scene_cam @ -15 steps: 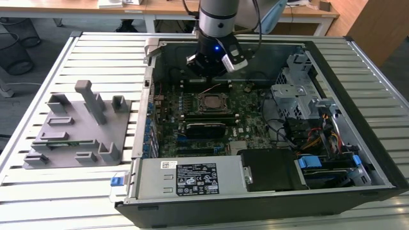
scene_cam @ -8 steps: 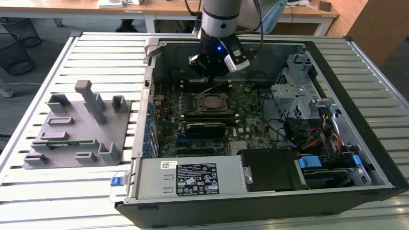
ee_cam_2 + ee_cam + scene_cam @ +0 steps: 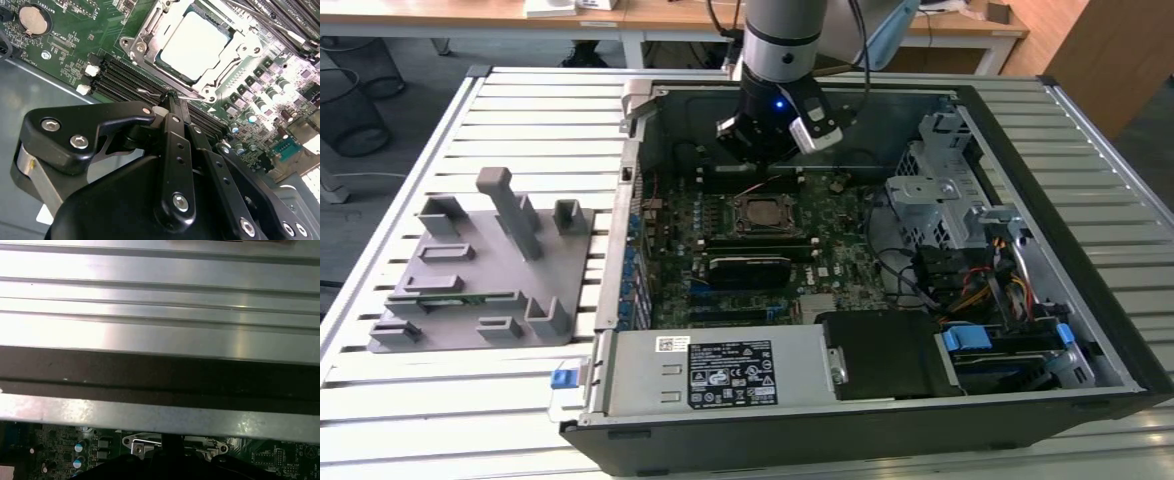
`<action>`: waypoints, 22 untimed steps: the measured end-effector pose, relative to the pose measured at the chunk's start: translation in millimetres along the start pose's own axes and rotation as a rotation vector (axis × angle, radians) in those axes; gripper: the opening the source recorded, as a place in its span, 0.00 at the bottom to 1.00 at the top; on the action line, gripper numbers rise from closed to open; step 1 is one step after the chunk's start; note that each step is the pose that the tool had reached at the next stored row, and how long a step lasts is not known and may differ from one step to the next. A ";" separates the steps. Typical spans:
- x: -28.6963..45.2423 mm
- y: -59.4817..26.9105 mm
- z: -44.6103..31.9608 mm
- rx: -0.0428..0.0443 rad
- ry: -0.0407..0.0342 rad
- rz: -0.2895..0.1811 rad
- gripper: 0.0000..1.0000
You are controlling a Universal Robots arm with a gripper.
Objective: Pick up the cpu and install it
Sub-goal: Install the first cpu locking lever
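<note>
The cpu (image 3: 197,42) sits in its socket (image 3: 150,37). The tool (image 3: 172,97), pressed together and holding nothing, hangs just beside it.

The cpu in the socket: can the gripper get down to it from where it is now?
Probably yes. The cpu lies face up in its socket with the frame open around it and nothing lying on top. The gripper hangs beside it, by the memory slots, inside the open case.

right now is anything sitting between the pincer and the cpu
Nothing visible does. The cpu already lies flat in the socket frame on the motherboard, and the pincer hangs just beside that frame with open board between them.
</note>
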State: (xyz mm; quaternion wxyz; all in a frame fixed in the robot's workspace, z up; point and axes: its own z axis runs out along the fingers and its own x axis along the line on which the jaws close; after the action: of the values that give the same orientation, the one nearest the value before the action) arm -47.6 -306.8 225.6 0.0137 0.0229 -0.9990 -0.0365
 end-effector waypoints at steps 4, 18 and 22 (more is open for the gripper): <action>-1.4 0.0 1.7 0.0001 0.0001 0.000 0.12; -7.0 1.9 8.0 0.0019 0.0002 0.000 0.12; -9.0 2.2 9.8 0.0031 0.0001 0.000 0.12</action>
State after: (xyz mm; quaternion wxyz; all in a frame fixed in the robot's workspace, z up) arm -38.9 -303.4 215.7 0.0137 0.0229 -0.9990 -0.0350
